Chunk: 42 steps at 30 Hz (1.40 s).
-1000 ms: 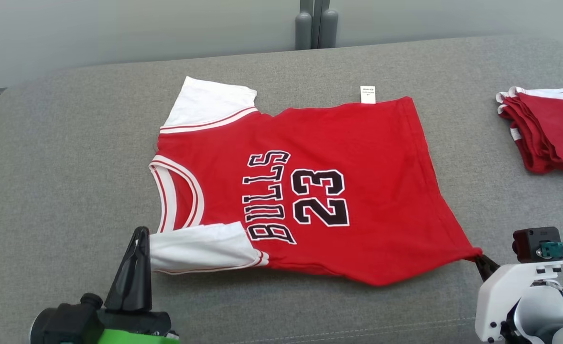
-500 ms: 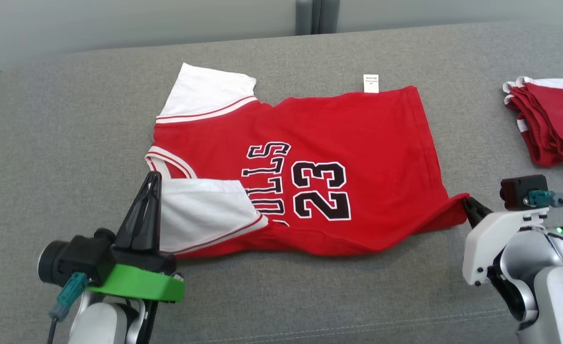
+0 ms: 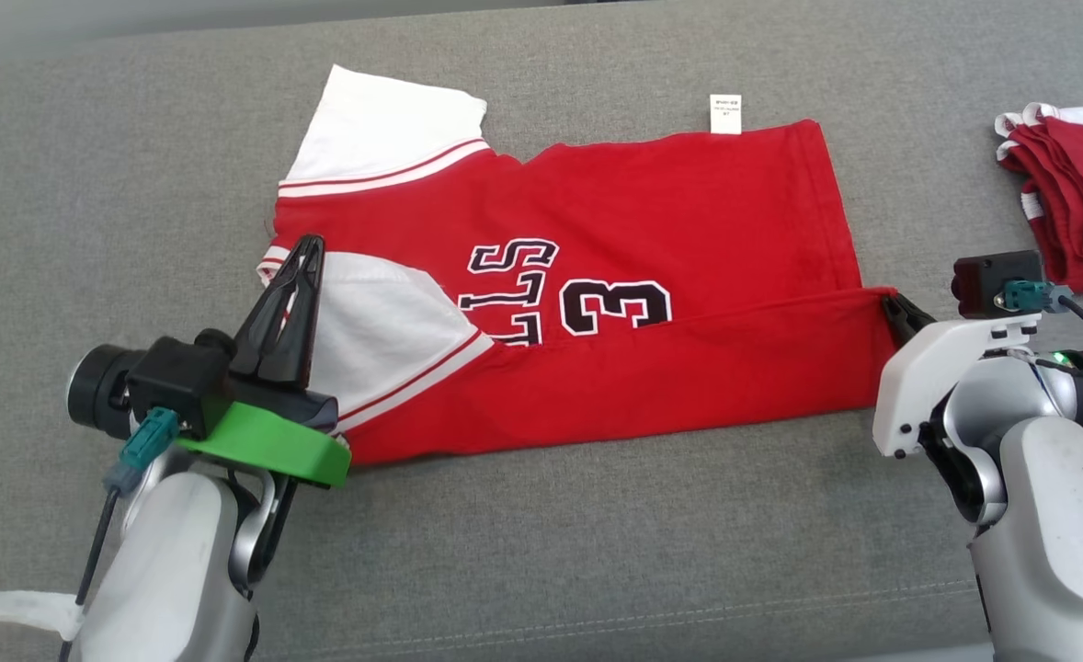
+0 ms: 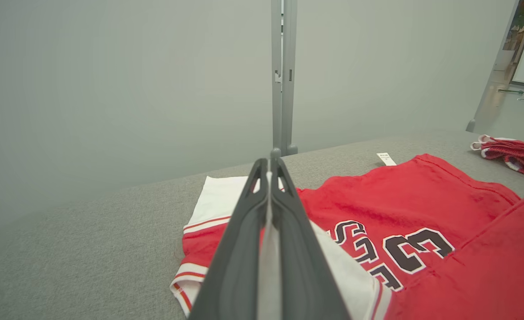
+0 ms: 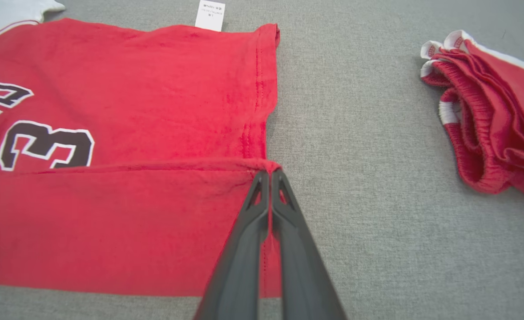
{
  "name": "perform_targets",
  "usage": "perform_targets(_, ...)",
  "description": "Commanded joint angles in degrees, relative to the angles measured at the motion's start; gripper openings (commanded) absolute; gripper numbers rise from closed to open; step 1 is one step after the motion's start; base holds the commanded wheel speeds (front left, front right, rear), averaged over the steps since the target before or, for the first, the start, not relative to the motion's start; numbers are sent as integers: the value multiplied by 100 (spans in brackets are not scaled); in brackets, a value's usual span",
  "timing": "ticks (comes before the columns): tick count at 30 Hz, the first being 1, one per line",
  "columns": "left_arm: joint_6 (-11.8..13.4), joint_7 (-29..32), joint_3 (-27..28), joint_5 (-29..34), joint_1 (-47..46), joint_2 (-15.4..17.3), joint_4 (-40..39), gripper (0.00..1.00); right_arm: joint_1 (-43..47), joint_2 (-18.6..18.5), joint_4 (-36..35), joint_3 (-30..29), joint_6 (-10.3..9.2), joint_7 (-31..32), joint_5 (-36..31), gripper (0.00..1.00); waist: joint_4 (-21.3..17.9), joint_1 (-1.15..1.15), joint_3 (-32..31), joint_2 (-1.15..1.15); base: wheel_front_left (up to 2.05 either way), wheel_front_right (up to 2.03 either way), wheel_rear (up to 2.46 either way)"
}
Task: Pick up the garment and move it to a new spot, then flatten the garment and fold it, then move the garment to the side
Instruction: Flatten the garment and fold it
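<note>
Two grips on the red shirt point(image 3: 689, 211) — my left fingers point(image 3: 306, 256) clamp its white sleeve point(image 3: 385, 331), my right fingers point(image 3: 900, 313) pinch a hem corner point(image 3: 875, 297) — its near edge folded over the number, on the grey tabletop point(image 3: 597, 524).

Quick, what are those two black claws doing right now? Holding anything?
Left gripper: closed, pinching the white sleeve of the red Bulls jersey.
Right gripper: closed, pinching the jersey's red hem corner.

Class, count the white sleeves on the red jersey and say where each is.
2. The far sleeve lies flat at the far edge of the jersey; the near sleeve is folded over the lettering, in the left gripper.
</note>
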Motion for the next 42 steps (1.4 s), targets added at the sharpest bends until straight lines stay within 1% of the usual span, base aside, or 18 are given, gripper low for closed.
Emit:
perform_targets(1,-12,-5,-29,-53,-162,66,44,0,-85,26,90,-7,-9,-78,-53,0,12,0,83,0,0,0,0)
perform_targets(6,-12,-5,-153,-99,-460,120,195,0,-255,46,399,12,-9,-186,-87,0,28,0,200,0,0,0,0)
perform_targets(13,-12,-5,-298,-104,-804,194,425,0,-385,41,617,16,-9,-282,-122,0,17,0,297,0,0,0,0)
perform_targets(18,-13,-5,-441,-54,-1034,271,804,0,-462,74,777,19,-9,-306,-132,0,-26,0,326,0,0,0,0)
perform_targets(19,-12,-5,-465,-67,-1076,278,954,0,-468,88,811,22,-9,-312,-112,6,-35,0,328,0,0,0,0)
perform_targets(20,-12,-5,-501,-58,-1131,282,1089,40,-472,101,839,34,-9,-332,-95,96,-42,0,328,0,0,0,0)
perform_targets(21,-12,-5,-515,-36,-1203,282,1198,100,-477,121,852,14,-9,-373,-58,100,-50,0,326,0,0,0,0)
perform_targets(25,52,-5,-399,70,-1289,204,1418,100,-456,167,897,2,-9,-490,-26,100,-63,0,292,0,0,0,0)
perform_targets(30,127,-5,-265,108,-1041,121,1513,100,-256,162,807,-69,-9,-536,-6,100,-36,0,174,0,0,0,0)
perform_targets(34,198,-5,-174,82,-671,77,1654,100,-8,133,584,-127,-9,-537,29,100,8,0,20,0,0,0,0)
perform_targets(38,219,38,-267,106,-225,137,1868,100,342,131,268,-218,-9,-415,67,100,52,0,-145,0,0,0,0)
perform_targets(42,240,182,-364,68,103,145,1891,100,717,154,-49,-382,-9,-256,76,100,99,0,-270,0,0,0,0)
